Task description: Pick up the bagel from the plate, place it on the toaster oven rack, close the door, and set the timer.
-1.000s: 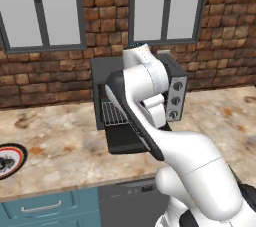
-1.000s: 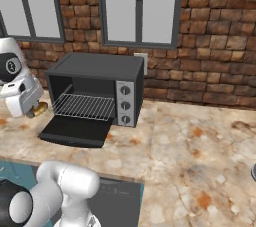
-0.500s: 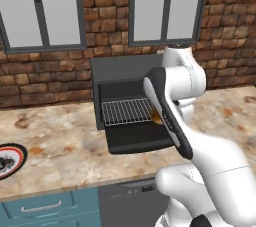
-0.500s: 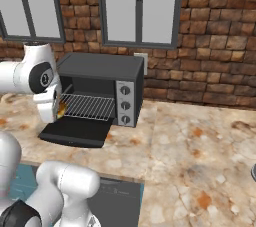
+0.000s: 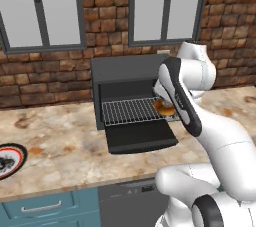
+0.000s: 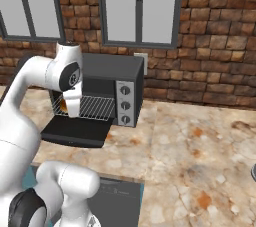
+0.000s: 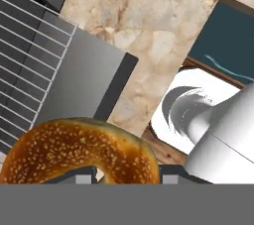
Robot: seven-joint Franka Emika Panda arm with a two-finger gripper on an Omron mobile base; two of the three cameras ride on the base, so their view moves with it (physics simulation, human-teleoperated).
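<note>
Bagel (image 7: 74, 152) first, operator: you have it clamped between the fingers (image 7: 79, 175), held over the right end of the toaster oven rack (image 5: 131, 110). Working down in size, you can see the marbled desk (image 5: 55, 143) carrying the dark toaster oven (image 6: 112, 71), whose door (image 5: 141, 135) lies dropped open and flat in front. The plate (image 5: 10, 158) sits far to the left, near the desk's front edge.
</note>
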